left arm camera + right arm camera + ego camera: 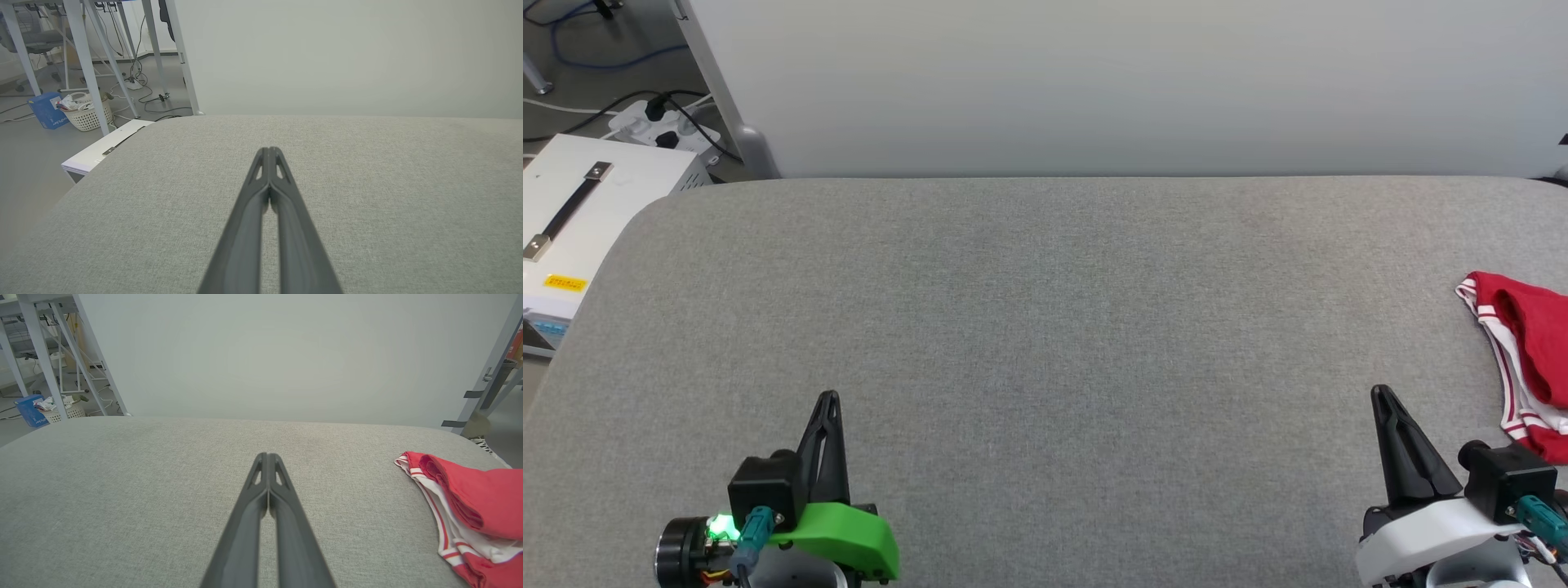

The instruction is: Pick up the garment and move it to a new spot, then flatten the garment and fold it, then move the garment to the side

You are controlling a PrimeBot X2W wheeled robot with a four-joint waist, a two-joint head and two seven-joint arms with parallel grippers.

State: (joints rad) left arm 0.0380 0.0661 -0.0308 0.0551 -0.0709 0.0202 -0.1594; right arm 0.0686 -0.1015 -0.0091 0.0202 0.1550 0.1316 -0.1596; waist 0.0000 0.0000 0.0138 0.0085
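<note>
Head view: grey tabletop (1045,327). At near edge, left part: left gripper (829,398), fingers pressed together, holding nothing. At near edge, right part: right gripper (1379,392), fingers likewise together, empty. At right edge: garment (1531,343), folded, red with white striped trim, apart from right gripper.

Left wrist view: fingers (253,212) meet at tips over bare tabletop.

Right wrist view: fingers (249,514) meet at tips; garment lies to their right, by right edge.
</note>
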